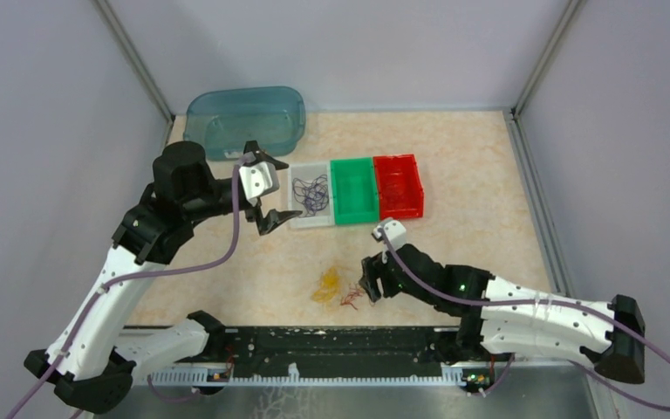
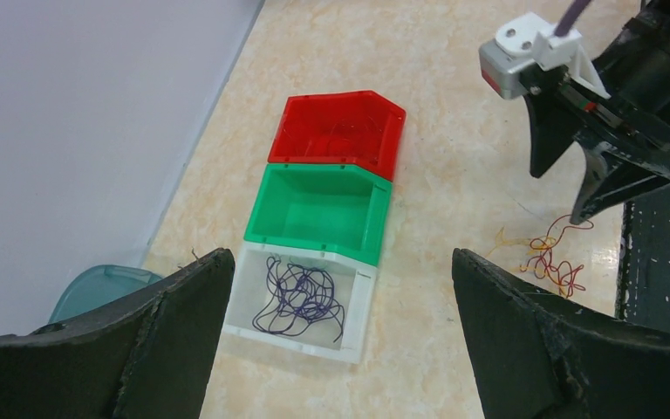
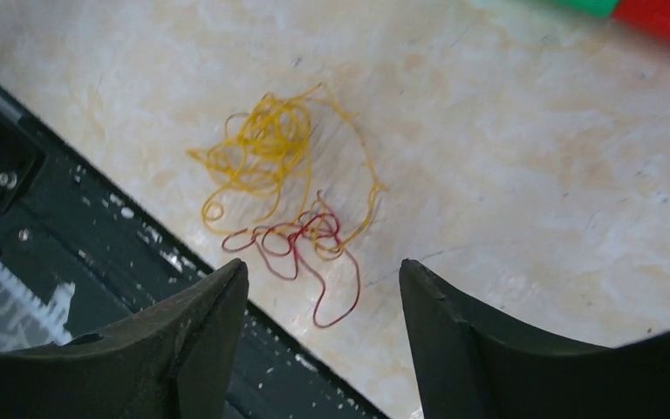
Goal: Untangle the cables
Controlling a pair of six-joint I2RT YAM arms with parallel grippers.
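The right gripper (image 3: 321, 272) stood with its two black fingers spread wide apart and nothing between them, low over the near part of the beige marbled counter (image 1: 488, 201). Directly beyond its fingertips lay a thin curly red cable (image 3: 301, 243) in a small loose clump. It was interlaced at its upper edge with a thin curly yellow-orange cable (image 3: 262, 153), whose larger clump sat just beside it, farther from the gripper. Both lay close to the black metal rail (image 1: 340, 345) along the counter's near edge. Whether a fingertip touched the red strand could not be told.

The left gripper (image 2: 342, 262) was likewise open and empty, held above the row of three small plastic bins. Nearest below it sat the white rectangular bin (image 2: 359, 325), which held a thin curly dark purple cable (image 2: 301, 297) in a loose tangle. The green rectangular bin (image 2: 266, 209) touched it on the far side, and the red rectangular bin (image 2: 386, 144) touched the green one; both showed no cable inside. A translucent teal plastic tub (image 1: 202, 109) stood near the counter's back left corner.
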